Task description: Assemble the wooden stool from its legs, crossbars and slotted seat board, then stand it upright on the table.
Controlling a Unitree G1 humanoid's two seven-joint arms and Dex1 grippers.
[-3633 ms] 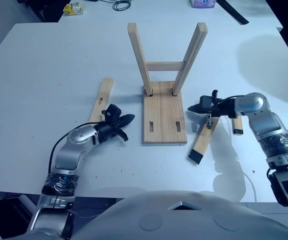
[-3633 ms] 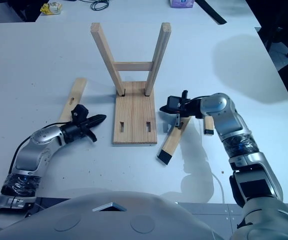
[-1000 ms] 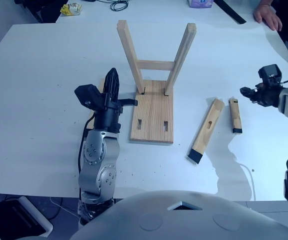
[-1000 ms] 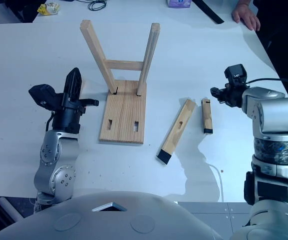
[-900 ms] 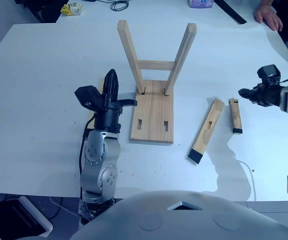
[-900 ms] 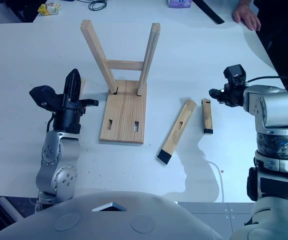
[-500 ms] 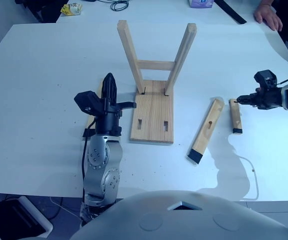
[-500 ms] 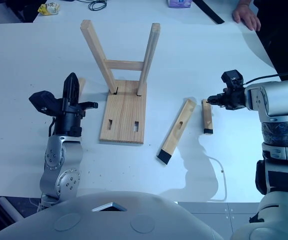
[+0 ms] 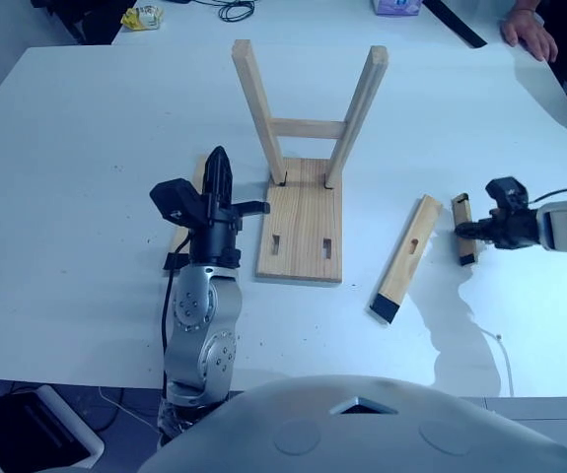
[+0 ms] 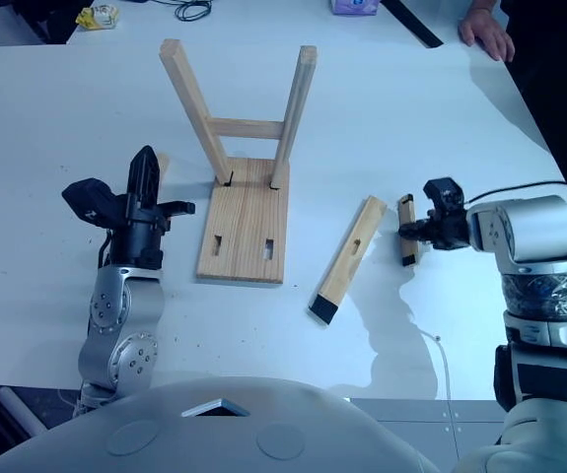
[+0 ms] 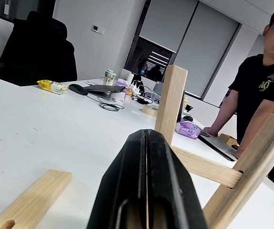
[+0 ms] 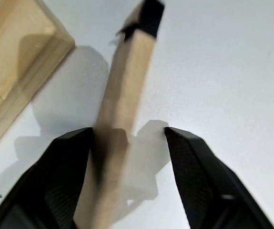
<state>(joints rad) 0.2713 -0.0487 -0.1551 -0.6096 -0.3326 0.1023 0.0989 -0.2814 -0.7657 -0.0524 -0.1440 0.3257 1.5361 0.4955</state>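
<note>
**Surroundings.** The white worktop (image 9: 76, 128) carried clutter along its far edge, well beyond both pincers: a yellow packet (image 9: 147, 15), a coil of cable (image 9: 239, 9) and a purple box (image 9: 397, 6). A loose leg (image 10: 355, 258) with a black end lay flat between the right pincer (image 10: 407, 231) and the seat board (image 9: 302, 234). It was just beside the short crossbar (image 9: 463, 227) and not touching it. A second loose leg (image 11: 28, 205) lay on the side of the left pincer (image 9: 216, 163) away from the board. In the head views that arm hid most of it.

**View differences.** The left wrist view showed the left pincer's fingers pressed together with nothing between them. Its tip was raised off the worktop and aimed at the standing legs (image 11: 171, 102). A black chair (image 11: 41, 47) stood behind the worktop. The right wrist view showed the right pincer spread, with one finger (image 12: 65, 176) on each side of the short crossbar. The bar ran lengthwise between the fingers and out past their tips to its black end. Whether either finger touched the wood could not be told.

**Task thing.** The stool was partly built and upside down. The seat board lay flat, just beside the left pincer. Two pale legs stood in its far slots, splayed outward and linked by a joining crossbar (image 9: 308, 128). The two near slots (image 9: 301, 243) showed as dark openings.
</note>
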